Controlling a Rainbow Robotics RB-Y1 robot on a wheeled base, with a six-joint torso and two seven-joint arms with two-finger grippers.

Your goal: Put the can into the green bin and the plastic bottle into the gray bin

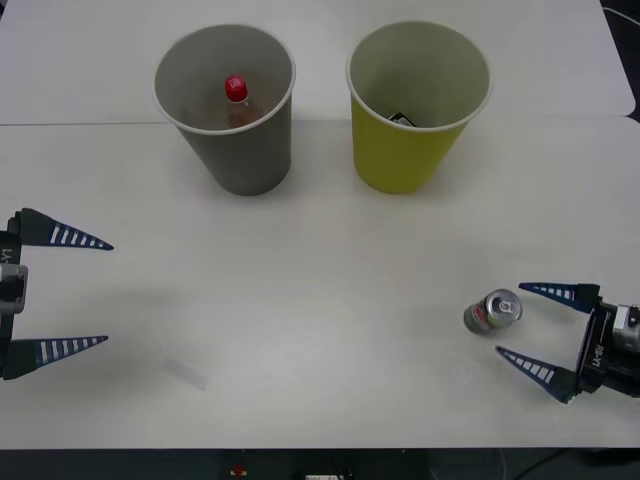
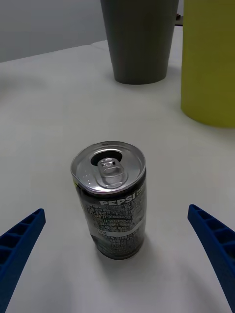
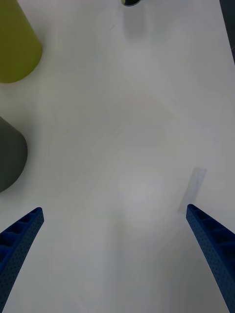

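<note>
White table point(image 1: 320, 300); Pepsi can point(image 1: 493, 312) upright near front right corner, just ahead of right gripper point(image 1: 522, 324), fingers spread, not touching.

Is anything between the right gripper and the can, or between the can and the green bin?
Nothing visible. The open right gripper sits right beside the upright can, and only bare table lies between the can and the green bin.
</note>
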